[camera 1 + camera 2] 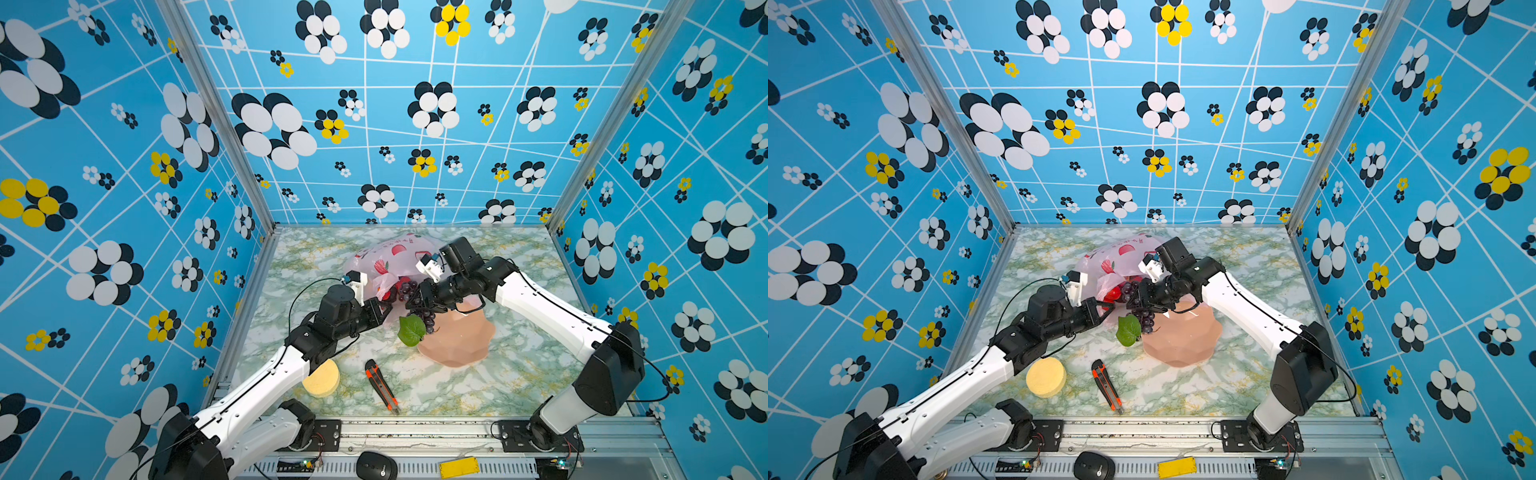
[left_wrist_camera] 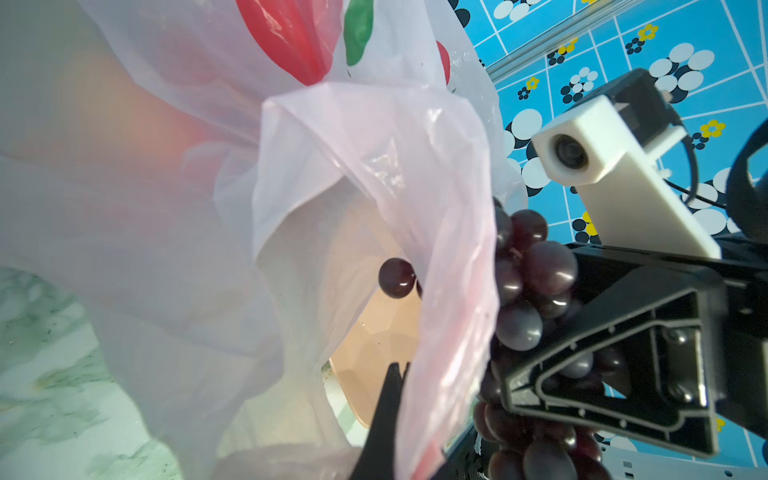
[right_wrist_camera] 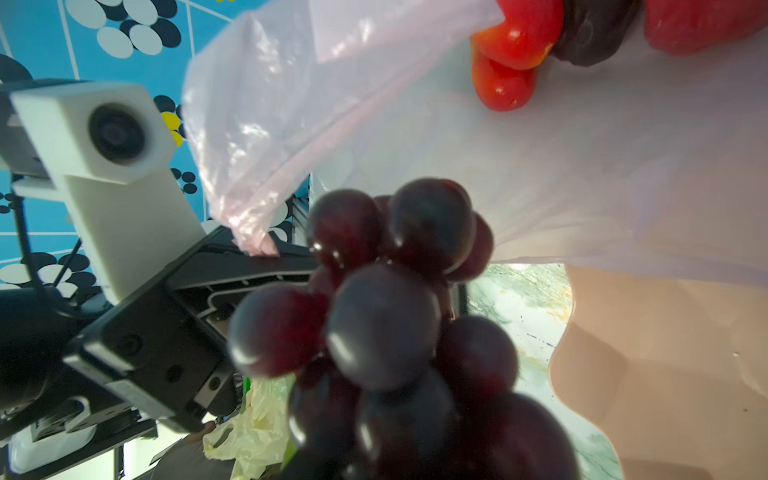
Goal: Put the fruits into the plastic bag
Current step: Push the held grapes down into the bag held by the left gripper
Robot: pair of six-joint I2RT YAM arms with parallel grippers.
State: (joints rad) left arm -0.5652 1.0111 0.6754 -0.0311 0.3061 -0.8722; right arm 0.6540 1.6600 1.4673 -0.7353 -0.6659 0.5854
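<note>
The pale pink plastic bag (image 1: 390,257) (image 1: 1121,253) lies at the back middle of the table, its mouth toward the arms. My left gripper (image 1: 388,305) (image 2: 399,368) is shut on the edge of the bag's mouth and holds it up. My right gripper (image 1: 417,297) (image 1: 1142,297) is shut on a bunch of dark purple grapes (image 1: 428,318) (image 3: 382,324) with a green leaf (image 1: 411,330), right at the bag's mouth. Red fruits (image 3: 511,50) (image 1: 1112,294) lie inside the bag. In the right wrist view the grapes hide my right jaws.
The salmon-pink bowl (image 1: 461,340) stands right under the right gripper. A yellow sponge disc (image 1: 322,380) lies beside the left arm. An orange box cutter (image 1: 382,386) lies in front. A black mouse (image 1: 376,465) sits on the front rail.
</note>
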